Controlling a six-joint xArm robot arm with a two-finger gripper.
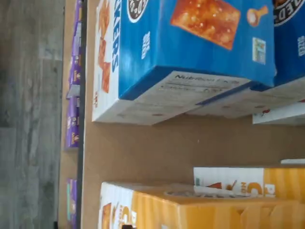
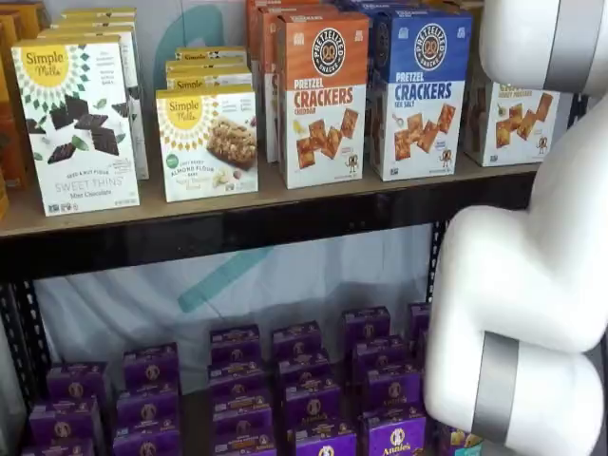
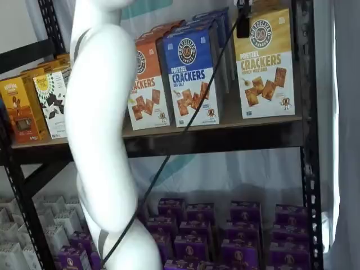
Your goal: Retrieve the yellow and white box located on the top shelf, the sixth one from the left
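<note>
The yellow and white box (image 3: 265, 62) stands upright at the right end of the top shelf (image 3: 225, 138), to the right of a blue-topped cracker box (image 3: 191, 73). In a shelf view the white arm covers part of the yellow and white box (image 2: 513, 119). Black fingers of my gripper (image 3: 243, 19) hang from the view's top edge just over the box's upper left corner, with a cable running down beside them. They hold nothing and stand open. The wrist view looks down on a yellow box top (image 1: 214, 207) and a blue box (image 1: 190, 43), with bare shelf board between them.
An orange-topped cracker box (image 2: 321, 95) and Simple Mills boxes (image 2: 81, 123) fill the shelf further left. Several purple boxes (image 2: 304, 389) sit on the lower level. A black perforated upright (image 3: 306, 112) stands close to the right of the yellow box. The white arm (image 3: 101, 124) crosses in front.
</note>
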